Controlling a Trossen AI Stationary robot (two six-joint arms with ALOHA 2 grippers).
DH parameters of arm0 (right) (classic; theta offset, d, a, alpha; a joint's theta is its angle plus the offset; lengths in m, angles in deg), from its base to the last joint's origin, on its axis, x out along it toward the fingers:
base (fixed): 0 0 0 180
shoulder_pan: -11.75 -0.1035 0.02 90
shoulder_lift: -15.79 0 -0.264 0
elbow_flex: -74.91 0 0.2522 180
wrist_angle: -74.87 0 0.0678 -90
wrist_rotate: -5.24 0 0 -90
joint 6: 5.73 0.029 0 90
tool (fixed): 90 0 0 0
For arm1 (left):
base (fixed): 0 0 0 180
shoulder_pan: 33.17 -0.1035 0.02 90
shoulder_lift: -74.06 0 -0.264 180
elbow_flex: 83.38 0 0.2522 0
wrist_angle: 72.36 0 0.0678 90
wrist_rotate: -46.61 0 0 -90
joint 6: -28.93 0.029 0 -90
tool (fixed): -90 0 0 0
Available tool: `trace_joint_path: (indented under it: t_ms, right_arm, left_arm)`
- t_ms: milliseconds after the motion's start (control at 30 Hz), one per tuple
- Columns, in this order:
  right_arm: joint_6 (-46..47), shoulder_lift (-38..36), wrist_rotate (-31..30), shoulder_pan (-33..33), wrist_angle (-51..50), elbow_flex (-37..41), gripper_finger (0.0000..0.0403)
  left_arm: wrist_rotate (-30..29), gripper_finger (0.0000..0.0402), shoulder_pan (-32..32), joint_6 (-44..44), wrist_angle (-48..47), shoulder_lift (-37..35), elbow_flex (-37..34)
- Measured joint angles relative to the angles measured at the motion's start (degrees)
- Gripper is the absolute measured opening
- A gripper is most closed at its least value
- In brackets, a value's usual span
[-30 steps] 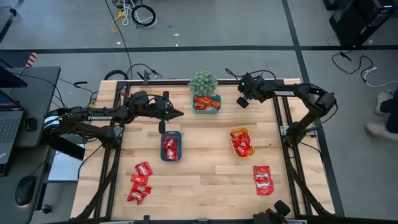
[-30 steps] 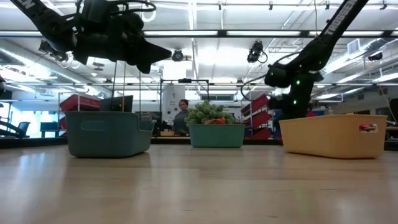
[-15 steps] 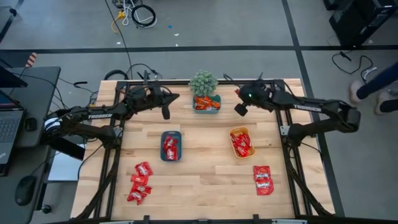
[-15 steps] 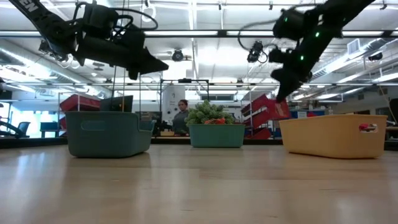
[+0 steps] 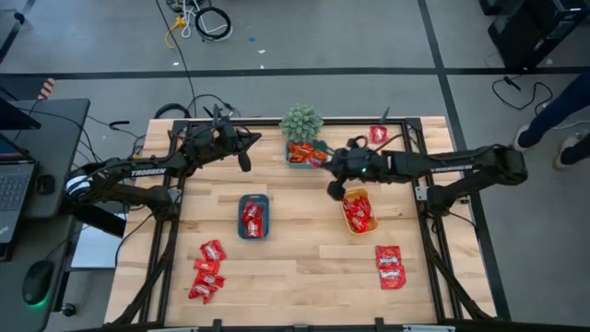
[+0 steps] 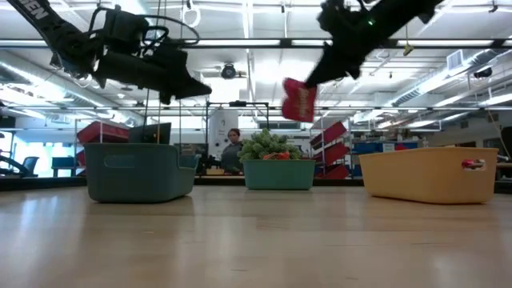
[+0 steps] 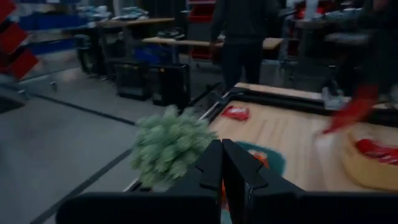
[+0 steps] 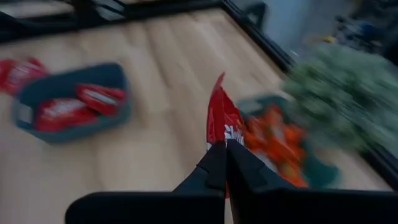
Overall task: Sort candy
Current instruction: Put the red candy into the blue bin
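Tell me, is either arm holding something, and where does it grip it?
The right tool pinches a red candy by its lower edge; the packet sticks up from the shut tips. The left tool is shut and holds nothing.

Both arms (image 5: 138, 171) are dark, slender and multi-jointed, with white TROSSEN lettering along a link. Thin black cables loop beside the wrist housings. Each gripper (image 7: 222, 163) ends in two narrow, tapered black fingers (image 8: 219, 163) above a broad dark body.

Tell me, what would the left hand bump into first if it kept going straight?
Probably the green potted plant. The left hand, shut and empty, points toward it and the teal tray of orange candy behind; depth is hard to judge.
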Motion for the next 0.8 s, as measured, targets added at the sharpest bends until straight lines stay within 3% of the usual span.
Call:
trace_joint_path:
  t_ms: [300,533,800]
  right_arm:
    - [0.1,15.9,4.9,-5.7,18.0,-4.3,0.0000]
    - [-0.6,28.8,7.4,-8.0,20.0,-14.3,0.0000]
    - [-4.4,38.2,11.6,-8.6,20.3,-24.5,0.0000]
  left_arm:
    - [1.8,0.0011,-4.2,-3.1,12.5,0.0,-7.7]
    - [2.0,0.0011,-4.9,-3.0,12.8,0.0,-8.3]
    - [2.0,0.0011,-4.9,-3.0,12.8,0.0,-8.3]
